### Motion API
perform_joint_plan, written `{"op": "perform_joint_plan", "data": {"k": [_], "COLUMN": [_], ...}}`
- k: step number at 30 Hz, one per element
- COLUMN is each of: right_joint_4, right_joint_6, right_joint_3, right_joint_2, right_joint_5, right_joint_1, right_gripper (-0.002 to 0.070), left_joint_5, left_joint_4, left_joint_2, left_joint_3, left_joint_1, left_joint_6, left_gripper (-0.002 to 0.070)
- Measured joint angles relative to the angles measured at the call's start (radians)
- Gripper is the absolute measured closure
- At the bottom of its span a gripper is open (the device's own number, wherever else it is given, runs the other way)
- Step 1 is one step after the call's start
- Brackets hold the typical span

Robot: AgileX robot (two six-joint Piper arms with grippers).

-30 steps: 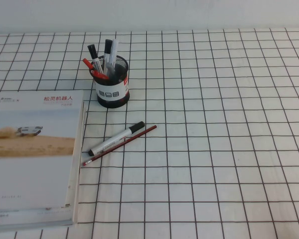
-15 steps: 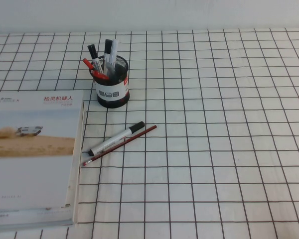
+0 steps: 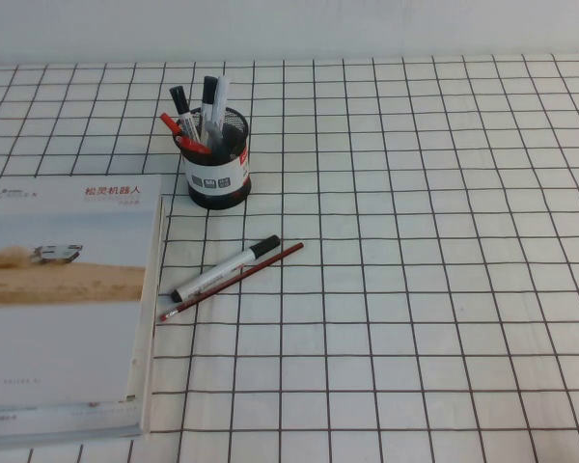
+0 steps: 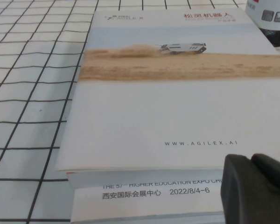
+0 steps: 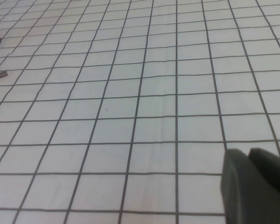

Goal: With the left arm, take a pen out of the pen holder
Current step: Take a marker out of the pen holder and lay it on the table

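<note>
A black mesh pen holder [image 3: 217, 164] with a white label stands at the table's back left, and its edge also shows in the left wrist view as the pen holder [image 4: 271, 18]. Several markers [image 3: 205, 108] with black caps and a red one stand in it. Neither arm shows in the high view. In its wrist view my left gripper [image 4: 249, 161] is shut and empty, low over the near end of the brochure stack [image 4: 177, 107], well short of the holder. My right gripper [image 5: 248, 155] is shut and empty over bare checked cloth.
A stack of brochures [image 3: 63, 299] fills the front left of the table. A black-capped marker [image 3: 227, 269] and a red pencil [image 3: 234, 280] lie side by side in front of the holder. A white checked cloth [image 3: 444, 289] covers the table.
</note>
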Motion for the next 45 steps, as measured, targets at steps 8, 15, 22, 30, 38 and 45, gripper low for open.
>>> {"op": "perform_joint_plan", "data": {"k": [8, 15, 22, 30, 38, 45], "right_joint_4": [0.0, 0.0, 0.0, 0.0, 0.0, 0.0], "right_joint_6": [0.0, 0.0, 0.0, 0.0, 0.0, 0.0], "right_joint_3": [0.0, 0.0, 0.0, 0.0, 0.0, 0.0], "right_joint_2": [0.0, 0.0, 0.0, 0.0, 0.0, 0.0], "right_joint_5": [0.0, 0.0, 0.0, 0.0, 0.0, 0.0], "right_joint_1": [0.0, 0.0, 0.0, 0.0, 0.0, 0.0], "right_gripper": [0.0691, 0.0691, 0.0691, 0.0691, 0.0691, 0.0691], "left_joint_5": [0.0, 0.0, 0.0, 0.0, -0.037, -0.185], "left_joint_4": [0.0, 0.0, 0.0, 0.0, -0.112, -0.431], "left_joint_2": [0.0, 0.0, 0.0, 0.0, 0.0, 0.0], "left_joint_3": [0.0, 0.0, 0.0, 0.0, 0.0, 0.0], "left_joint_1": [0.0, 0.0, 0.0, 0.0, 0.0, 0.0], "left_joint_6": [0.0, 0.0, 0.0, 0.0, 0.0, -0.002], "left_gripper": [0.0678, 0.0677, 0.0677, 0.0677, 0.0678, 0.0678]}}
